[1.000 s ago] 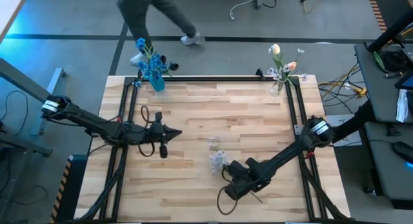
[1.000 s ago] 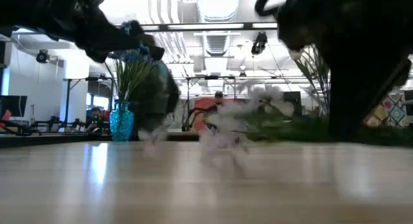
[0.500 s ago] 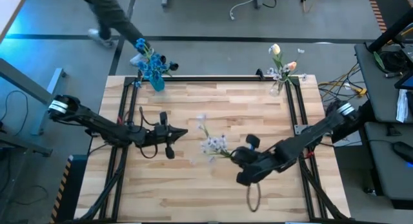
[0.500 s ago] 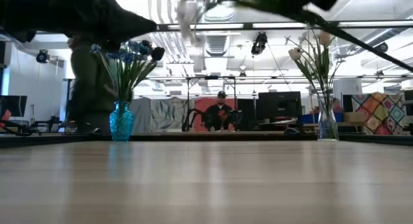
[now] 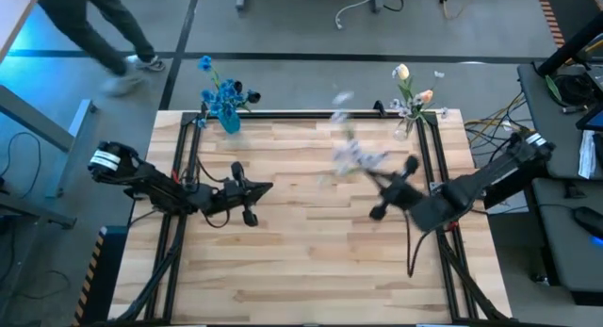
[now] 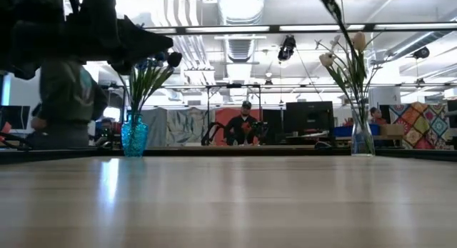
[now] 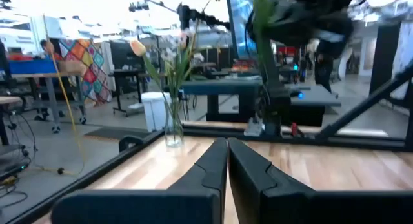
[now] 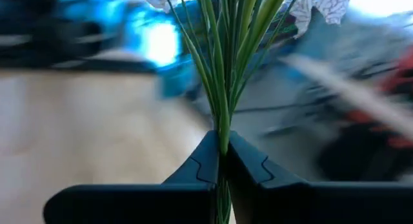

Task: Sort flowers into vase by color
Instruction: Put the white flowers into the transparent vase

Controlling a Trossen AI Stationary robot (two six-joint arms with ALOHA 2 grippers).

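My right gripper (image 5: 388,188) is in the air over the table's right half, shut on a pale white-lilac sprig (image 5: 350,153) whose blossoms point toward the far edge. The same sprig's green stems (image 8: 222,69) rise between the fingers in the right wrist view. A blue vase with blue flowers (image 5: 226,106) stands at the far left corner. A clear vase (image 5: 407,108) with tulip buds and pale blossoms stands at the far right corner. My left gripper (image 5: 250,203), shut and empty (image 7: 227,161), hovers over the table's left half. My right gripper pinches the white-lilac sprig's bundled green stems (image 8: 223,130) between its two fingers, below where they fan out. The fingers lie across the stems. The sprig is lifted clear of the table, its blossoms (image 8: 319,4) beyond the fingertips.
A black frame rail (image 5: 311,115) runs along the table's far edge between the two vases. A person (image 5: 89,30) walks on the floor beyond the far left corner. Bare wood (image 5: 311,261) fills the near half of the table.
My right gripper has lifted the white-lilac sprig off the table's near middle and swung it up and toward the far right, close to the clear vase, turning so the blossoms point at the far edge. The left arm has shifted slightly. The person has walked leftward.
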